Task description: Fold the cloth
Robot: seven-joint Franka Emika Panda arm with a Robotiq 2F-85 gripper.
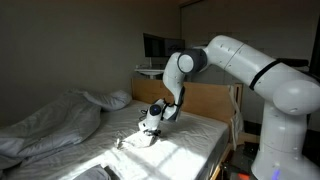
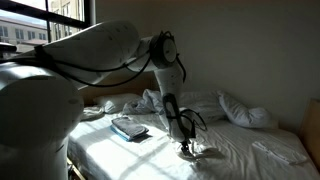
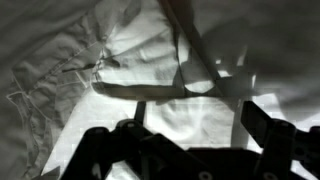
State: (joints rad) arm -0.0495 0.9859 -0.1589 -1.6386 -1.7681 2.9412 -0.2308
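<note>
We see the cloth (image 3: 150, 60) lying on the bench (image 1: 200, 135), which here is a bed under a white sheet. It sits in a sunlit patch directly below the gripper (image 1: 152, 122). In the wrist view the cloth fills only the left and upper middle of the picture. It is white and creased, and a stitched edge with loose threads (image 3: 85, 70) runs at a slant from the upper middle down toward the left. A long fold crosses it roughly level, so its long axis seems to lie across that view, though we cannot tell its full outline against the sheet. In both exterior views it shows only as a small pale rumple (image 2: 203, 154) under the tool.

The fingers (image 3: 265, 130) are dark against the light and stand apart, with bare sheet between them and nothing clamped. We cannot tell whether their tips touch the fabric.

For room, the near edge of the bench is well away from the cloth in an exterior view (image 1: 215, 150), and the wooden headboard (image 1: 205, 100) rises behind the arm. A heaped duvet (image 1: 50, 125) lies well apart on the far side. In an exterior view a flat folded item (image 2: 130, 128) lies near the cloth, and the pillows (image 2: 245, 112) are further back. The sheet between these is flat.
</note>
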